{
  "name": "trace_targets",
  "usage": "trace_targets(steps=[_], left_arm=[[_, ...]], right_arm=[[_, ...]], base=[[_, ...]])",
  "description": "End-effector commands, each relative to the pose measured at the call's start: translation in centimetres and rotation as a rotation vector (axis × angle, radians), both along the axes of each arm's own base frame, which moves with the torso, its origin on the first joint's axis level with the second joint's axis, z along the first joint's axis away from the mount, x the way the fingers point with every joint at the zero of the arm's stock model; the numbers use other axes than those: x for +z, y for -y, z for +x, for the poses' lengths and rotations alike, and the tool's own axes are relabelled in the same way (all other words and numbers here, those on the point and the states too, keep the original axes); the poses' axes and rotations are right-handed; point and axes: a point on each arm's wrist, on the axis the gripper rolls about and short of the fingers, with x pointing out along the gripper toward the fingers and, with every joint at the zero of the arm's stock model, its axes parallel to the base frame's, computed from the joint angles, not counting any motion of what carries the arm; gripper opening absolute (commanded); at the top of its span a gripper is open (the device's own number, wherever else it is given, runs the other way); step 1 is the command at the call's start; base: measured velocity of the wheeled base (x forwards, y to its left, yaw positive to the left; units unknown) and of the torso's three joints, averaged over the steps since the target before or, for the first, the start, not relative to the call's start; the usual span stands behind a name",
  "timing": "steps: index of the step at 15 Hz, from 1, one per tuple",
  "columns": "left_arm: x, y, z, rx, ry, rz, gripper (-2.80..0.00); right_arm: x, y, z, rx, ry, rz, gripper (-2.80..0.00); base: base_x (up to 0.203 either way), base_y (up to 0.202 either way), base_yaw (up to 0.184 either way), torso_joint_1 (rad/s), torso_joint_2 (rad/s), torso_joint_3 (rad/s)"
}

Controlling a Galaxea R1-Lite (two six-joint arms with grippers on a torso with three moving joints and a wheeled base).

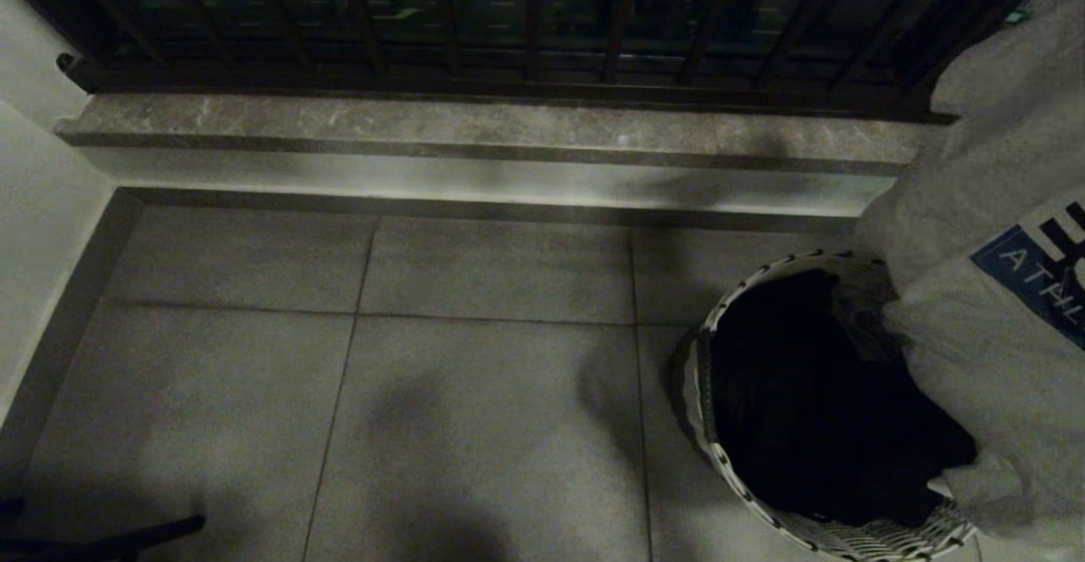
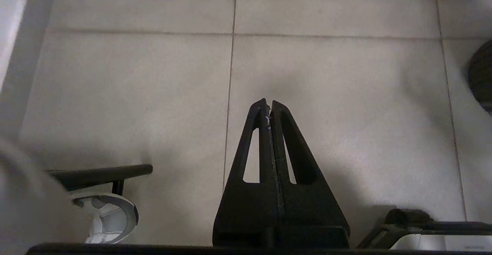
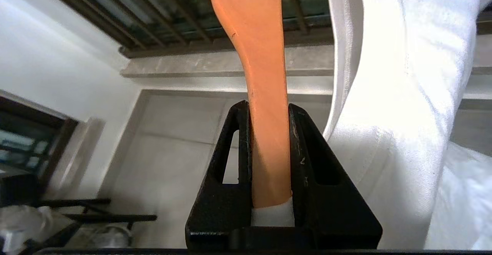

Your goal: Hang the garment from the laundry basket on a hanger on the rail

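My right gripper [image 3: 269, 159] is clamped on the orange wooden hanger [image 3: 257, 55], whose long arm runs straight out past the fingertips toward the dark balcony railing [image 3: 169, 20]. The white garment [image 3: 403, 93] drapes just beside that grip and hangs over the laundry basket [image 1: 708, 350] at the right edge of the floor [image 1: 424, 358]. I can't see the rail, so I'd guess it's overhead. My left gripper [image 2: 268, 110] is parked, fingers together, above the floor.

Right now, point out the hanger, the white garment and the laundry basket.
hanger [image 3: 265, 93]: right wrist view, orange arm above the pincer.
white garment [image 1: 975, 358]: head view, hanging cloth beside the print.
laundry basket [image 1: 856, 536]: head view, woven near rim.
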Motion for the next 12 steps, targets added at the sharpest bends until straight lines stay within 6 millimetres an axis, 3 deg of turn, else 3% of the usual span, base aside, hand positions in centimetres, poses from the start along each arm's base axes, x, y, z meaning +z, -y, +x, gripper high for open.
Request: trace_targets(steps=[1, 4, 12], left_arm=[[-0.2, 0.0, 0.1, 0.0, -0.006, 0.0, -2.8], [-0.2, 0.0, 0.1, 0.0, -0.008, 0.0, -2.8], [-0.2, 0.0, 0.1, -0.001, -0.008, 0.0, -2.8]], right_arm=[[-0.7, 0.0, -0.5, -0.019, -0.005, -0.003, -2.8], [-1.9, -0.1, -0.2, -0.024, -0.026, -0.038, -2.8], [-2.3, 0.0, -0.5, -0.025, -0.017, -0.062, -2.8]], base=[[0.0, 0.0, 0.0, 0.002, 0.0, 0.19], [0.0, 0.0, 0.0, 0.001, 0.0, 0.199], [0.0, 0.0, 0.0, -0.001, 0.0, 0.203]])
